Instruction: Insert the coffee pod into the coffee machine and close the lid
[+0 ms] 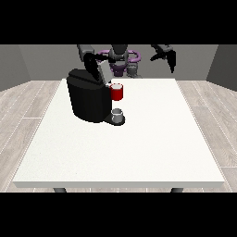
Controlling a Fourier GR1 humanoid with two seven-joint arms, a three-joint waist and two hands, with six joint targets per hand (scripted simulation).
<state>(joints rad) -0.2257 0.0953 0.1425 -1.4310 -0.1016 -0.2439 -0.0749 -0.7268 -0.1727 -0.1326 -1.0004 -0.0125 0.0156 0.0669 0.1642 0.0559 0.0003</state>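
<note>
The black coffee machine (pixel 88 99) stands on the white table (pixel 139 148), left of the middle. A red pod holder (pixel 117 93) sticks out at its front, with a pale patch on its top; I cannot tell whether that is the pod. Below it a small grey cup (pixel 118 113) sits on the machine's base. The arm at the view's left reaches down to the machine's top, and its hand (pixel 104 81) is just above it, mostly seen against the grey wall. The hand at the view's right (pixel 167 54) hangs raised above the table's far edge, fingers relaxed, holding nothing.
The table's far edge lies just before the robot's torso (pixel 121 60). Wooden floor surrounds the table on all sides.
</note>
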